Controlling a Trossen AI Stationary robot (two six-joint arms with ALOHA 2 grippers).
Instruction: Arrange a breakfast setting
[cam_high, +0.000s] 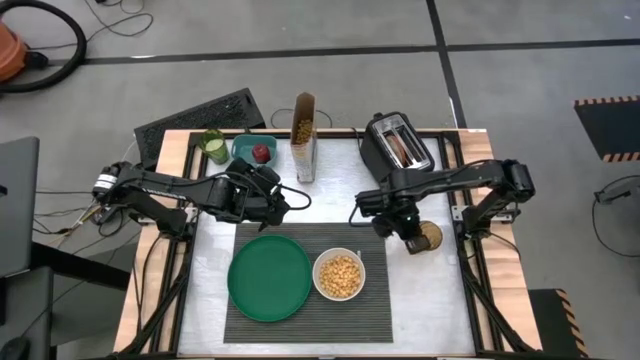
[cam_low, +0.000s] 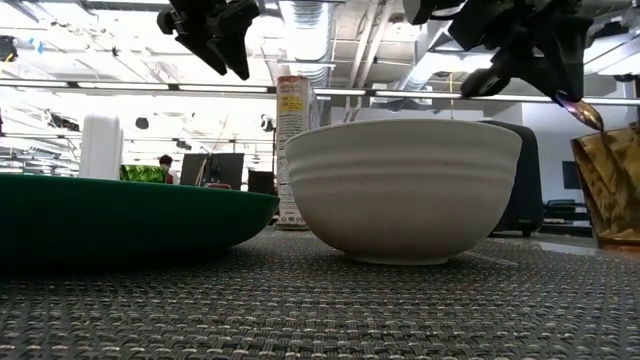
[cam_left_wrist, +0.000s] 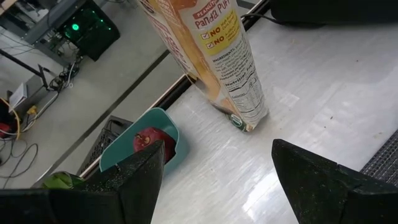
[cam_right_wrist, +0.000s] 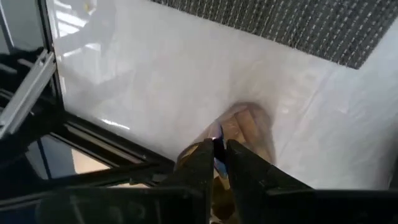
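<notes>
The dark grey placemat (cam_high: 300, 285) lies at the table's near middle. On it rest the green plate (cam_high: 268, 277) and the white bowl (cam_high: 339, 275), which holds yellow cereal. The red apple (cam_high: 261, 153) lies in the teal container (cam_high: 250, 150) at the far left. My right gripper (cam_high: 410, 238) is shut on the small blue-and-pink spoon (cam_right_wrist: 216, 148) in an amber cup (cam_high: 429, 238) to the right of the mat. My left gripper (cam_high: 288, 203) is open and empty, beyond the plate. No bagel shows. My right gripper pinches the spoon (cam_right_wrist: 215, 142) between its two fingertips, coming from above and pointing down. The spoon stands below the fingers, not lifted clear. Its lower end (cam_low: 589, 111) stands inside the amber cup. The fingers hide which part of the spoon they hold.
A tall cereal box (cam_high: 304, 135) stands at the far middle and the black toaster (cam_high: 398, 143) at the far right. A green cup (cam_high: 213, 147) stands beside the teal container. Bare white table (cam_high: 420, 300) lies to the right of the mat.
</notes>
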